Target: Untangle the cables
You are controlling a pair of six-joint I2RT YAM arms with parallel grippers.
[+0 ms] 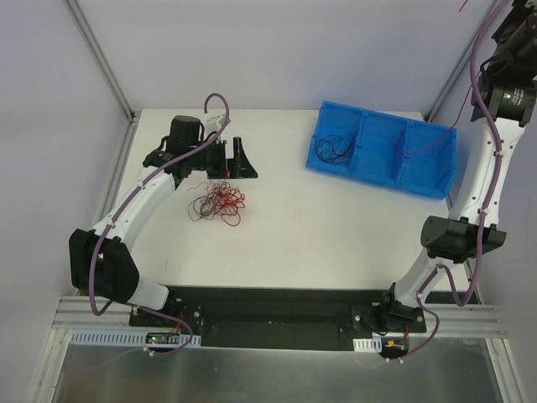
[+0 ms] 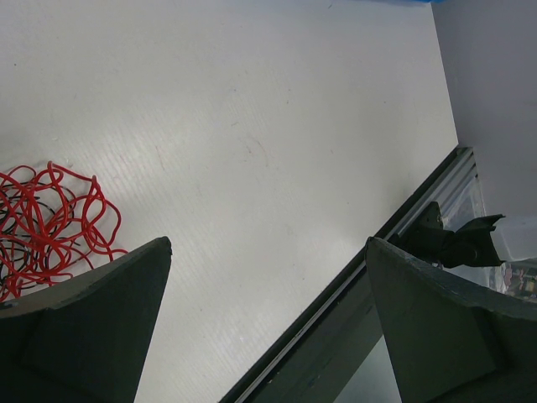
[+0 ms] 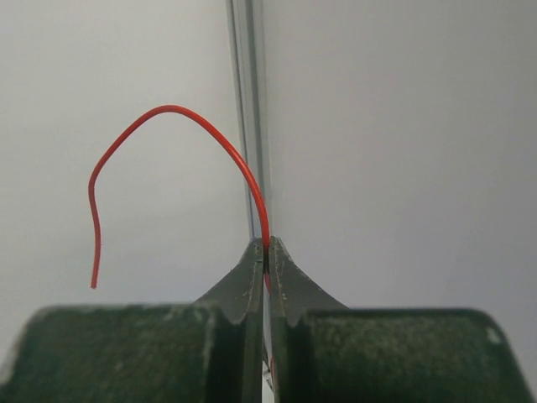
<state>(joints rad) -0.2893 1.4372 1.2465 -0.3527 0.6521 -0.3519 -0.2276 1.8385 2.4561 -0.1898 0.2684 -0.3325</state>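
Observation:
A tangle of thin red and black cables (image 1: 218, 201) lies on the white table left of centre. My left gripper (image 1: 235, 166) hovers just behind it, open and empty. In the left wrist view the gripper (image 2: 267, 245) has its jaws wide apart over bare table, and the red tangle (image 2: 50, 222) lies beside the left finger (image 2: 126, 285). My right gripper (image 3: 266, 252) is raised high at the top right, shut on a single red cable (image 3: 168, 107) that arches up and curls down to the left. Its tip shows in the top view (image 1: 463, 5).
A blue bin (image 1: 436, 180) with three compartments stands at the back right; loose black wires (image 1: 333, 149) lie in its left compartment. Metal frame posts rise at the table's back corners. A black rail (image 2: 394, 252) edges the table.

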